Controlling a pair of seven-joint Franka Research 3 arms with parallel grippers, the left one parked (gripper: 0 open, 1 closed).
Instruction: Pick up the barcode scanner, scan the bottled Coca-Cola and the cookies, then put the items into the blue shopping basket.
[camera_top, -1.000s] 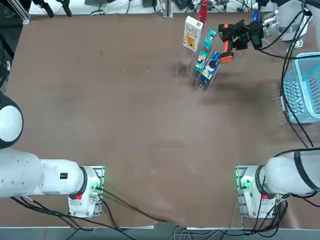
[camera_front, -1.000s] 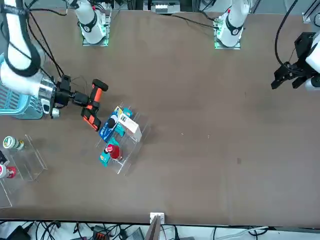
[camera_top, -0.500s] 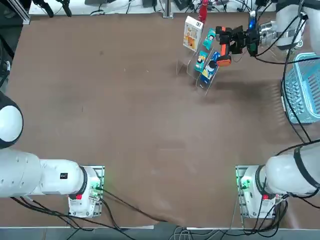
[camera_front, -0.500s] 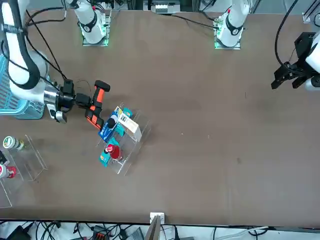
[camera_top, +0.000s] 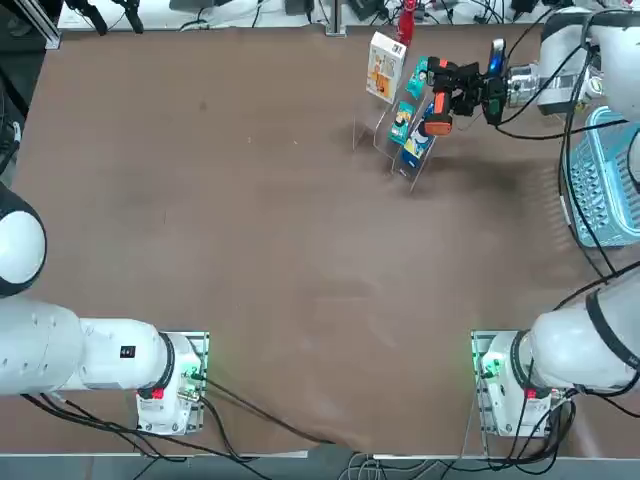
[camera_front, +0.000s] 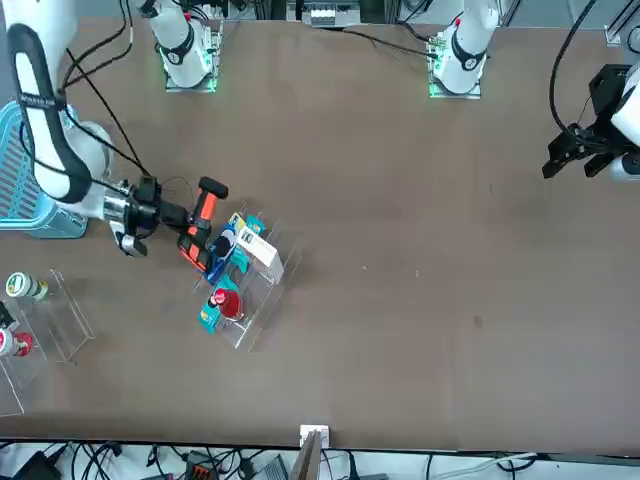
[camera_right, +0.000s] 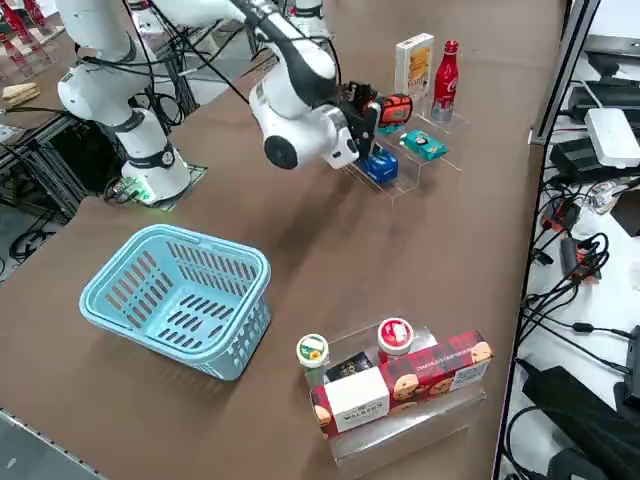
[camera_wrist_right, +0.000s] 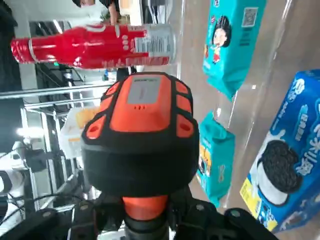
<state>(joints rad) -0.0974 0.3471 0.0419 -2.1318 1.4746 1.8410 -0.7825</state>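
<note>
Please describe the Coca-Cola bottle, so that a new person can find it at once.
Across the table from the blue basket stands a clear stand. At its end, beside the white box, is the bottle. It alone there is red, slim and upright, with a red cap.

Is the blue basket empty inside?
Yes, the bare slotted bottom of the blue basket shows from the robot's right side, with nothing lying on it.

Honestly, you couldn't read any actual words: just a barcode (camera_wrist_right: 152, 46) on the Coca-Cola bottle (camera_wrist_right: 95, 46), a square code (camera_wrist_right: 249, 17) on a teal packet (camera_wrist_right: 235, 45), and blurry white characters (camera_wrist_right: 311, 155) on the blue packet (camera_wrist_right: 287, 165).
</note>
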